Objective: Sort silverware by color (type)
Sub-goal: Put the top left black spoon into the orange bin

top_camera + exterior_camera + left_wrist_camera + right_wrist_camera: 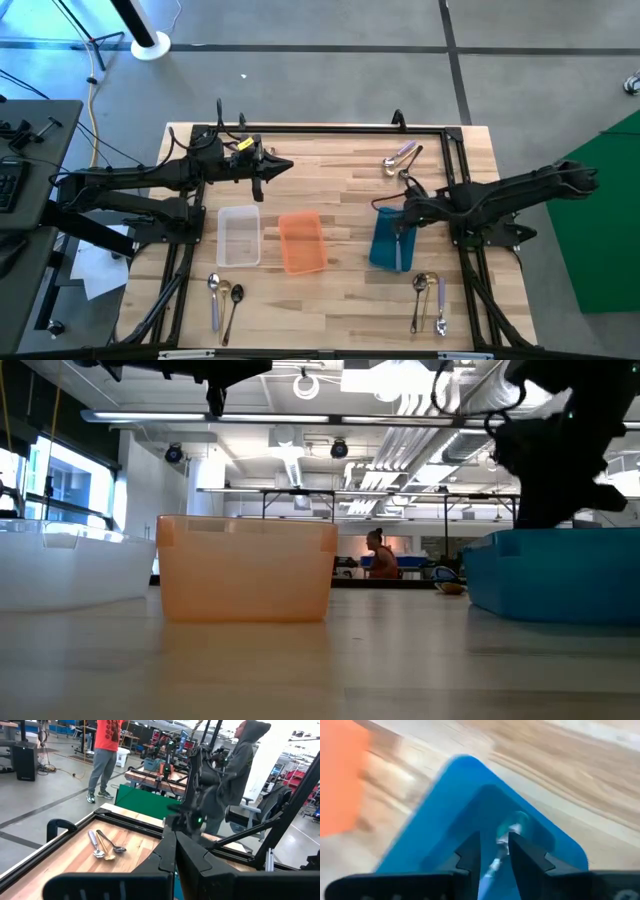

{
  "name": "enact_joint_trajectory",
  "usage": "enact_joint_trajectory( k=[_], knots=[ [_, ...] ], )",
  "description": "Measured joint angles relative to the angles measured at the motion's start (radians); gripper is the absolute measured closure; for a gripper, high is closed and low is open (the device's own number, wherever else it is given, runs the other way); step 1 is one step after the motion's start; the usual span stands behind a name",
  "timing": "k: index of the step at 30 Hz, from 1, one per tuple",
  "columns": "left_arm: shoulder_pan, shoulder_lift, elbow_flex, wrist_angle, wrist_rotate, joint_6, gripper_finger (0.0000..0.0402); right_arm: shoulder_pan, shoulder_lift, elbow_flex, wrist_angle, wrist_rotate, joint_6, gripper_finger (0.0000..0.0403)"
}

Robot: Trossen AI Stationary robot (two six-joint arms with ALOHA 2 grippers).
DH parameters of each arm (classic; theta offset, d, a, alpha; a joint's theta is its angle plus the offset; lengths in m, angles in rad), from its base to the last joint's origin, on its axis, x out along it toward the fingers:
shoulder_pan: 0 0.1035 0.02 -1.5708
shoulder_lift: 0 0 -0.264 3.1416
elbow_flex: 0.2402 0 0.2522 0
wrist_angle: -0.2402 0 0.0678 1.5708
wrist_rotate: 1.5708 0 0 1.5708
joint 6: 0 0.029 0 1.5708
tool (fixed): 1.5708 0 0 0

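A spoon (pixel 501 851) with a silvery bowl lies in the blue tray, below the fingers of the right tool (pixel 494 851). The fingers stand slightly apart and the spoon looks to be slipping free, so I judge this the drop-off step for one colour.

The rest of the silverware lies in small groups around that tray: a few spoons (pixel 402 160) beyond it near the table's far edge, three more (pixel 429 300) on the near side of it, and another set (pixel 223 300) past the orange tray (pixel 301 241) and clear tray (pixel 239 235), towards the left arm's side.

Next the right tool would need to lift clear of the blue tray's wall and go for one of the near groups. Those spoons lie close together, so picking a single one could be fiddly.

The left tool (pixel 258 183) waits with fingers together, beyond the clear tray. People stand in the room behind.
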Motion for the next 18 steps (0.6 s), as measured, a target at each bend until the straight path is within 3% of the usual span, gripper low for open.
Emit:
enact_joint_trajectory(
  k=[4, 8, 15, 18],
  knots=[
    [0.009, 0.000, 0.000, 0.000, 0.000, -0.006, 0.0401, 0.000, -0.092, 0.078, 0.013, 0.077, -0.086, 0.0318],
    [0.019, 0.000, 0.000, 0.004, 0.001, -0.009, 0.0401, 0.000, -0.144, 0.165, 0.184, 0.164, -0.305, 0.0318],
    [0.018, 0.000, 0.000, 0.036, 0.005, -0.032, 0.0402, 0.000, -0.086, 0.226, 0.576, 0.156, -0.818, 0.0324],
    [0.018, 0.000, 0.000, 0.035, 0.010, -0.035, 0.0401, -0.016, -0.042, 0.234, 0.668, 0.156, -0.905, 0.0348]
  ],
)
